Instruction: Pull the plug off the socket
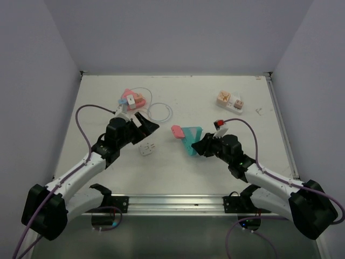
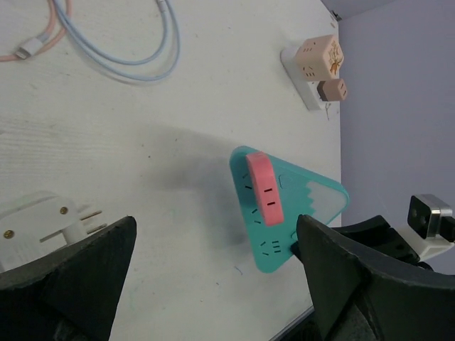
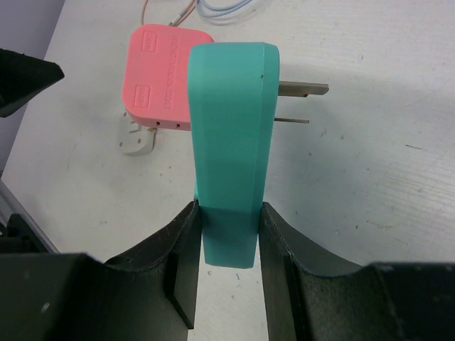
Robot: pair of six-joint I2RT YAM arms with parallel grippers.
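Note:
A teal triangular socket (image 1: 191, 140) is held up over mid-table, with a pink plug (image 1: 176, 131) seated in its left face. My right gripper (image 1: 201, 145) is shut on the socket's near corner. In the right wrist view both fingers press the teal body (image 3: 231, 142), the pink plug (image 3: 160, 78) sticks out to the left, and two metal prongs (image 3: 302, 89) point right. My left gripper (image 1: 146, 125) is open and empty, left of the plug and apart from it. In the left wrist view the socket (image 2: 313, 202) and plug (image 2: 264, 188) lie ahead between the open fingers (image 2: 213, 249).
A white plug adapter (image 1: 146, 148) lies just below my left gripper, and also shows in the left wrist view (image 2: 43, 224). A pink and white charger (image 1: 131, 100) with coiled cables (image 1: 160, 112) lies behind it. A peach power strip (image 1: 230, 101) sits at the back right.

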